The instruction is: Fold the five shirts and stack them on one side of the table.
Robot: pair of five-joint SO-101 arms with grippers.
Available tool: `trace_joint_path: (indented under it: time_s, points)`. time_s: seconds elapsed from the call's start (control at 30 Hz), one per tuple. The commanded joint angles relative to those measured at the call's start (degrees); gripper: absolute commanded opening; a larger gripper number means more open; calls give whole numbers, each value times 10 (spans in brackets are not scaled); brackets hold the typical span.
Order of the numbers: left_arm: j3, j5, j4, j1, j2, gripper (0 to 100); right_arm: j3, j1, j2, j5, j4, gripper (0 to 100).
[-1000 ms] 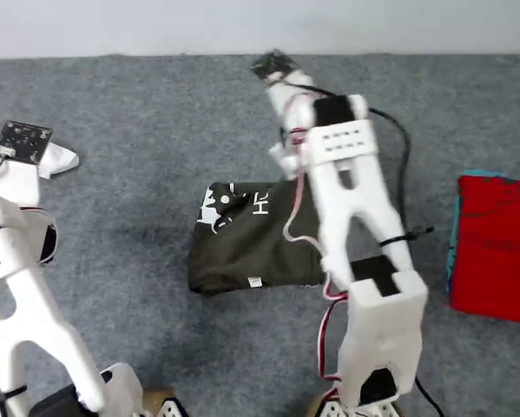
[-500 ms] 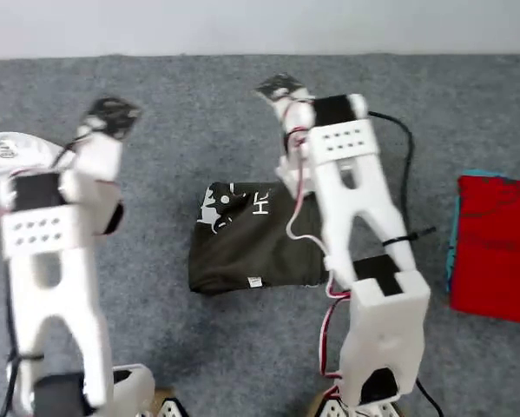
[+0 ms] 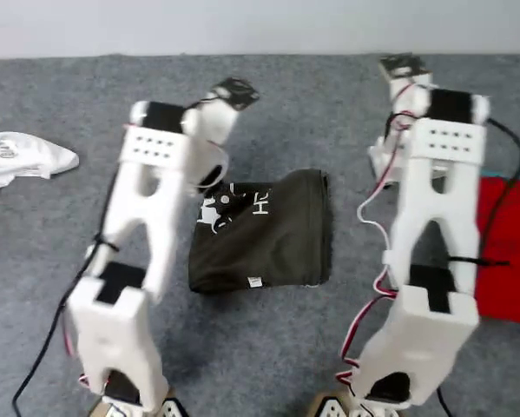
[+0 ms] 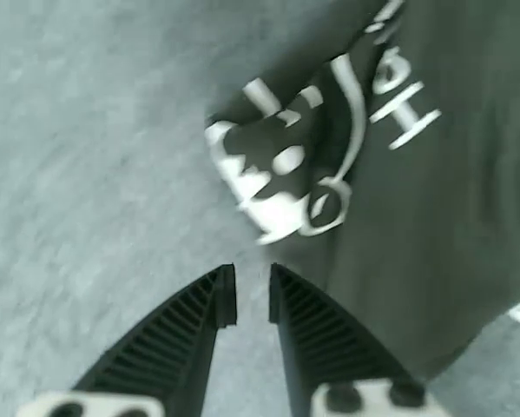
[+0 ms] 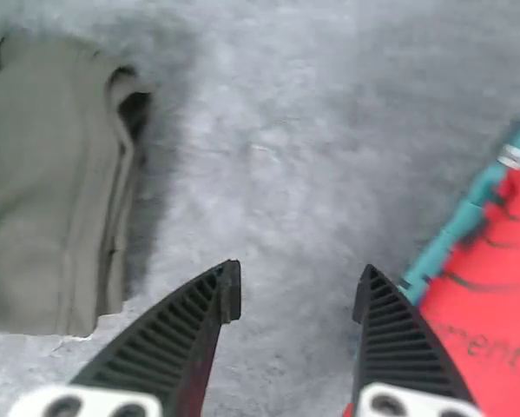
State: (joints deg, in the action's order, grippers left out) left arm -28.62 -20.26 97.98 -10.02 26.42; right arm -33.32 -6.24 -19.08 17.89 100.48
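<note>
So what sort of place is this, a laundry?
Probably a robotics test bench, not a laundry: a left arm and a right arm stand at a grey-covered table holding a folded dark shirt, a red shirt and a crumpled white shirt.

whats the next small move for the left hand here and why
Probably open the left hand wider and lower it onto the printed edge of the dark shirt: it is barely open and hangs right at that edge, while the right hand is open over carpet beside the red shirt.
</note>
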Motion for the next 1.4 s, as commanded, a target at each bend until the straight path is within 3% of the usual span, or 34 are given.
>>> trace_joint_path:
  time_s: [0.0, 0.4, 0.8, 0.97, 1.37]
  points:
    - [-107, 4, 25, -19, 69, 80, -25, -35, 44, -4, 24, 219]
    - [-192, 2, 18, -45, 218, 80, -24, -74, 49, -4, 24, 219]
    - [-356, 0, 21, 57, 353, 79, -24, -73, 46, -4, 24, 219]
    - [-389, 3, 26, 56, 345, 79, -24, -70, 49, -4, 23, 219]
    - [-323, 4, 15, 3, 247, 79, -24, -37, 45, -4, 24, 219]
